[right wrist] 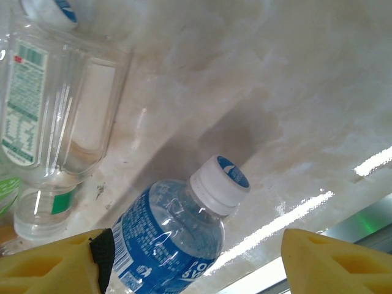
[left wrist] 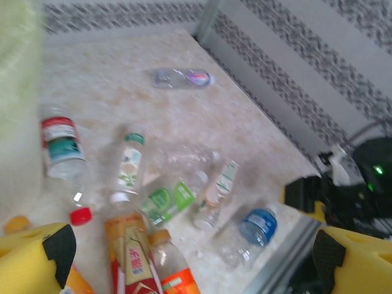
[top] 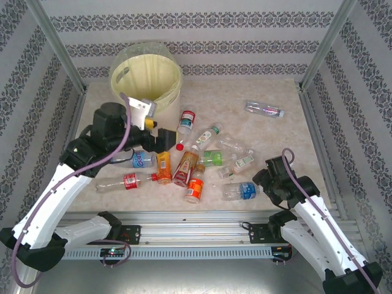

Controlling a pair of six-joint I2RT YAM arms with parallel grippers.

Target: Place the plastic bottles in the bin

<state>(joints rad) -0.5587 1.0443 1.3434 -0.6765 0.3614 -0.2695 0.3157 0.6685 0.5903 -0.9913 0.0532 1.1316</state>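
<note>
Right now your right jaws stand part-open above and beside the cap end of the blue-labelled bottle, which lies on its side on the counter with its white cap poking out ahead of the jaws; one yellow finger has its dark pad near the label but not touching it, while the other stands clear of the bottle, so nothing is gripped yet. It is a sensible pick, I judge; it lies apart from the heap and nearest that arm; straddling the body rather than the cap should give the pads a broad hold, though thin plastic will likely dent.

Just outside the nearer finger lies a clear bottle with a green-and-white label; keep off it. Outside the other finger runs what looks like the counter's metal edge; mind it when you lift.

Your left jaws hang wide open and empty; the heap of plastic bottles lies below and ahead of them; the bin stands just beside those jaws, well away from the right jaws, with the heap between; one stray bottle lies far beyond both.
</note>
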